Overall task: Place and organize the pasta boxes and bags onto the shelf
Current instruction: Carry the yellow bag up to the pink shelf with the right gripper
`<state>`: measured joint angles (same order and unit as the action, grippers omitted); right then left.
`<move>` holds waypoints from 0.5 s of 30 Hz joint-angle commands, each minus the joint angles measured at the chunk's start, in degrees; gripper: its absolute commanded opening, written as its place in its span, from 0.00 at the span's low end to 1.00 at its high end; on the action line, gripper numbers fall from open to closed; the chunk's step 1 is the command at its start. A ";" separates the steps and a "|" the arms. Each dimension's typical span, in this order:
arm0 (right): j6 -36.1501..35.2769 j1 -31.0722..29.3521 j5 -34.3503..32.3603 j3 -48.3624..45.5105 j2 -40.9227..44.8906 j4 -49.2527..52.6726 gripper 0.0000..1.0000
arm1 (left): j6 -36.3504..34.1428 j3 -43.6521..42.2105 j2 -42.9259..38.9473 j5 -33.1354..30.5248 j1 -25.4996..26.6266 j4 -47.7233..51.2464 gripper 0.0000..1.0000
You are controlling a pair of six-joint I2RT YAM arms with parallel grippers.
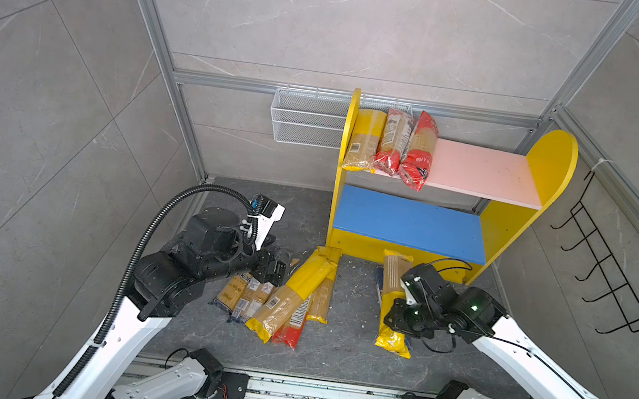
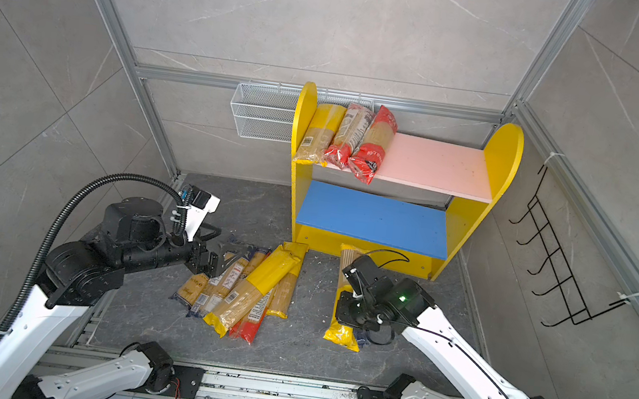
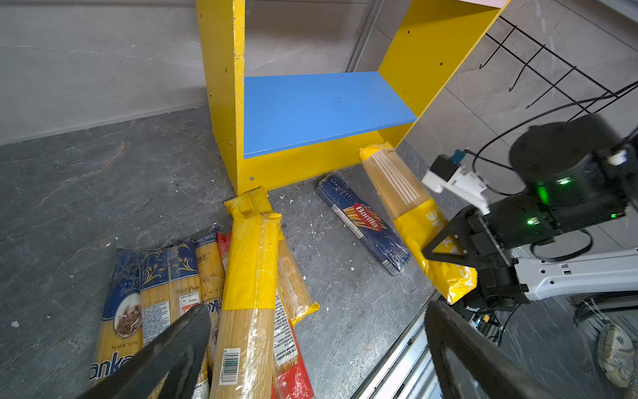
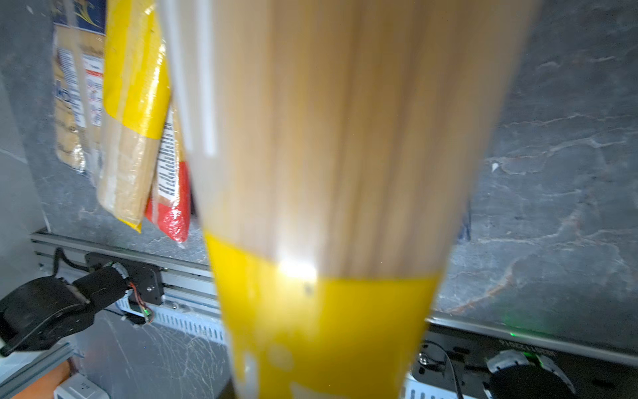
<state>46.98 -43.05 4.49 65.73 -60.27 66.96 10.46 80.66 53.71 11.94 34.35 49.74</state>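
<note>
Right gripper (image 3: 438,247) clamps a yellow-ended spaghetti packet (image 3: 397,183) with clear middle; left gripper (image 3: 317,309) gapes empty.

Rt wrist view: yellow packet (image 4: 321,172) blurred, both ends cut off.

A dark grey, stone-patterned tabletop (image 1: 343,354) carries a two-tier wooden shelf with yellow round-topped side panels (image 1: 551,164), standing at about 1 o'clock. At the 9 o'clock end of its pink upper board (image 1: 481,167) three packets lie side by side, ends overhanging the front edge: a yellow-wrapped spaghetti packet (image 1: 364,139), a red-and-clear packet (image 1: 392,141) and a red packet (image 1: 420,155).

At 9 o'clock on the tabletop lies a heap: several dark-blue-topped spaghetti packets (image 1: 242,293), a red-ended packet (image 1: 292,333) and a short yellow-ended packet (image 1: 320,301), with a long yellow-banded packet (image 1: 297,290) across them. At 3 o'clock from the heap lies a flat dark blue spaghetti box (image 3: 362,221).
</note>
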 commanded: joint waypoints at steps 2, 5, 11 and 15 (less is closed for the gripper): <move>0.28 0.11 -4.56 10.00 4.99 6.93 0.00 | -0.94 2.43 -0.59 2.01 -0.26 -0.07 1.00; -0.18 0.14 -7.30 17.17 5.78 11.61 0.00 | -0.88 2.78 0.02 2.33 -0.26 -0.93 1.00; -2.29 0.11 -14.32 32.86 2.79 18.65 0.00 | -0.13 3.81 2.41 2.56 -0.25 -4.84 1.00; -3.98 0.09 -17.69 42.95 -1.00 19.08 0.00 | 0.08 5.16 4.22 3.75 -0.25 -5.96 1.00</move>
<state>46.09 -43.05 -7.16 102.37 -59.35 87.83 10.48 83.46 57.17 13.52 34.35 47.11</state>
